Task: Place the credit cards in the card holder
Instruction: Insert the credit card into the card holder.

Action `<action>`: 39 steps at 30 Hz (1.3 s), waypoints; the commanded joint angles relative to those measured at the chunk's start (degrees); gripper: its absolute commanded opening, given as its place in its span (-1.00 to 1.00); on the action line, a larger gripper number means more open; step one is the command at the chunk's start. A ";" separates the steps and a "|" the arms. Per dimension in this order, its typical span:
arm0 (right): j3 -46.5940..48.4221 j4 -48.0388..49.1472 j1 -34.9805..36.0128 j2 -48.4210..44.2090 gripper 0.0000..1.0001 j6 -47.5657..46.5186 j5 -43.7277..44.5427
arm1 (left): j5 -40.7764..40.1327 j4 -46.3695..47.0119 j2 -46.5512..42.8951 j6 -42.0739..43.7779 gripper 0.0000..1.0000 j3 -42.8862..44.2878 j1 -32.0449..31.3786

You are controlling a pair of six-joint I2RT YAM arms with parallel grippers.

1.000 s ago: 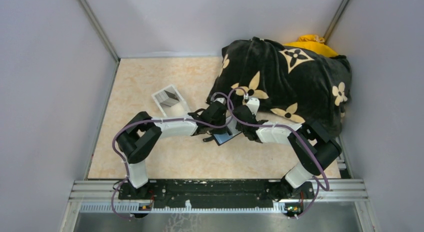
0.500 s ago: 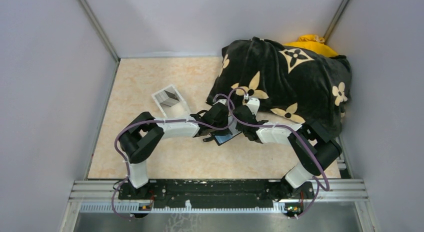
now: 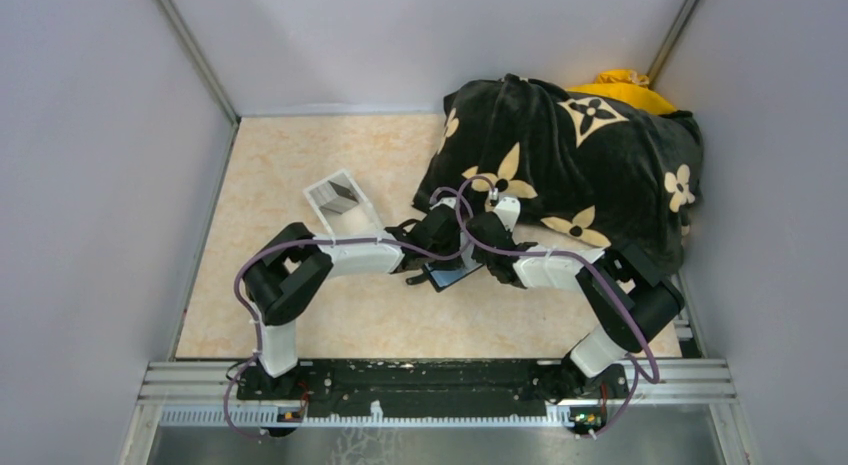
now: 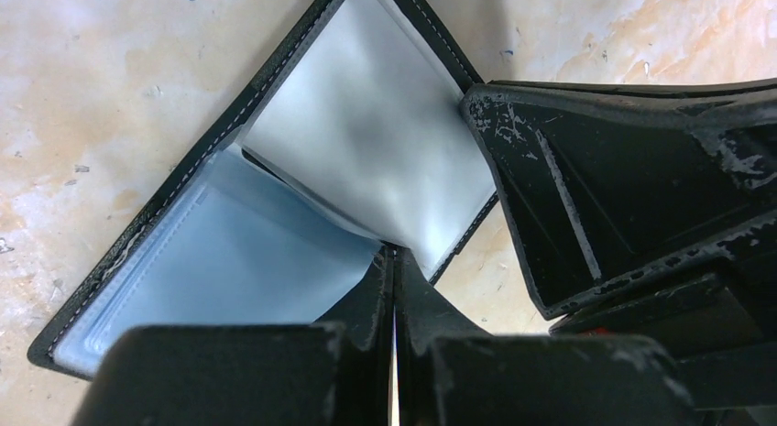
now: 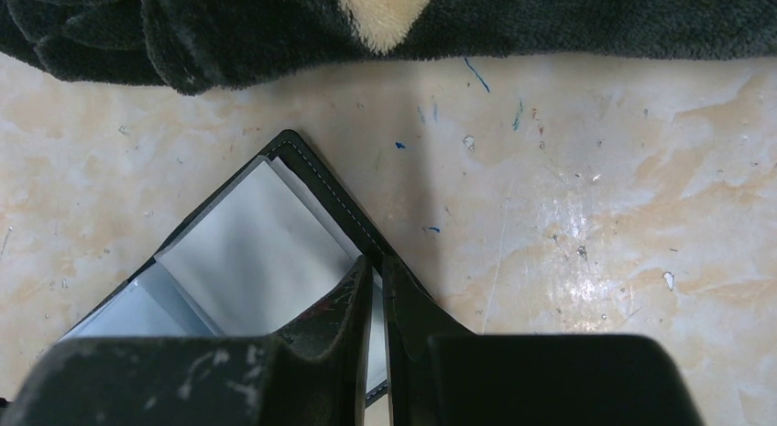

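Beige table (image 5: 596, 215) bears the open, grey-lined card holder (image 4: 348, 142); right claw (image 5: 376, 268) pinches it, left claw (image 4: 396, 266) closed.

Left pincer (image 4: 394, 261) and its elbow (image 3: 300, 270) a touch farther right.

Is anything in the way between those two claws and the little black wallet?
Nothing visible. The wallet lies open, and the left gripper and right gripper both have their jaws right at its grey lining.

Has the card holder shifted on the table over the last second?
No. In the top view the card holder lies in the same spot, just as far from the pale grey tray as before.
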 commanded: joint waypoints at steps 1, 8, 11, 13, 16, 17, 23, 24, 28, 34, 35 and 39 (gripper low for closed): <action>-3.21 -8.65 0.32 3.65 -0.80 0.75 -7.76 | -1.16 -0.55 3.86 0.64 -1.00 1.17 -0.81; -3.20 -8.60 0.33 3.56 -0.80 0.80 -7.81 | -2.12 -1.01 4.03 0.89 -1.00 1.76 -0.78; -3.11 -8.89 0.30 3.42 -0.80 0.77 -7.60 | -3.51 -2.13 3.07 0.97 -1.00 1.72 -0.78; -3.07 -9.03 0.31 3.23 -0.79 0.71 -7.29 | -5.09 -3.49 2.06 1.11 -1.00 1.57 -0.80; -2.80 -9.26 0.30 3.27 -0.78 0.59 -7.11 | -7.63 -4.45 -0.24 1.22 -1.00 0.72 -0.80; -2.72 -9.34 0.28 3.34 -0.78 0.54 -7.09 | -8.40 -4.78 -0.86 1.36 -1.00 0.50 -0.75; -2.47 -9.46 0.31 3.31 -0.77 0.31 -6.99 | -11.22 -5.95 -3.48 1.28 -0.99 -0.51 -0.69; -2.45 -9.47 0.31 3.22 -0.77 0.31 -7.02 | -11.50 -5.91 -3.94 1.14 -0.99 -0.77 -0.67; -2.36 -9.48 0.36 2.97 -0.73 0.02 -6.97 | -13.10 -6.21 -5.25 0.63 -0.97 -1.47 -0.55; -1.69 -9.54 0.31 1.11 -0.53 -1.46 -6.81 | -17.30 -7.76 -8.56 -2.94 -0.96 -4.07 0.46; -1.50 -9.48 0.33 0.44 -0.49 -1.94 -6.62 | -17.79 -7.41 -9.70 -3.75 -0.96 -5.02 0.80; 0.79 -10.81 0.85 -1.51 -0.21 -4.59 -4.57 | -21.48 -7.21 -15.02 -6.35 -0.91 -7.39 1.98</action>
